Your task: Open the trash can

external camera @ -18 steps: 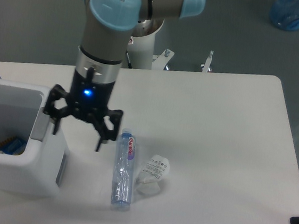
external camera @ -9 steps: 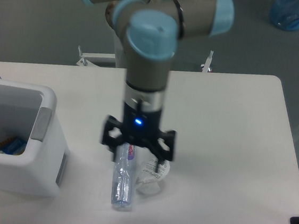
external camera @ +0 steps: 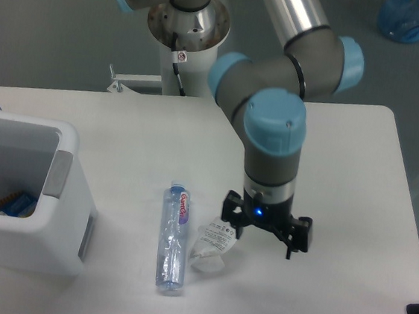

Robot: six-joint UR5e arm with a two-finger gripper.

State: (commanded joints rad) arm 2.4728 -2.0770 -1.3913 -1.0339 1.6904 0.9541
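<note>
- The trash can (external camera: pixel 17 204) stands open at the counter's (external camera: pixel 344 164) left edge.
- A clear bottle (external camera: pixel 172 239) lies mid-counter, with a crumpled wrapper (external camera: pixel 214 241) just right of it.
- The gripper (external camera: pixel 265 236) hangs right of the wrapper, fingers spread, empty.

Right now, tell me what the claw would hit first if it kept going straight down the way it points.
Probably the bare white table top. The open black claw points down just right of the crumpled white wrapper, though depth is unclear, so one finger might graze it.

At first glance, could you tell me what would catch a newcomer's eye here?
The arm's gripper hangs open over the table's right half. The trash can sits at the left edge with its top open, while a clear bottle and crumpled wrapper lie mid-table.
</note>
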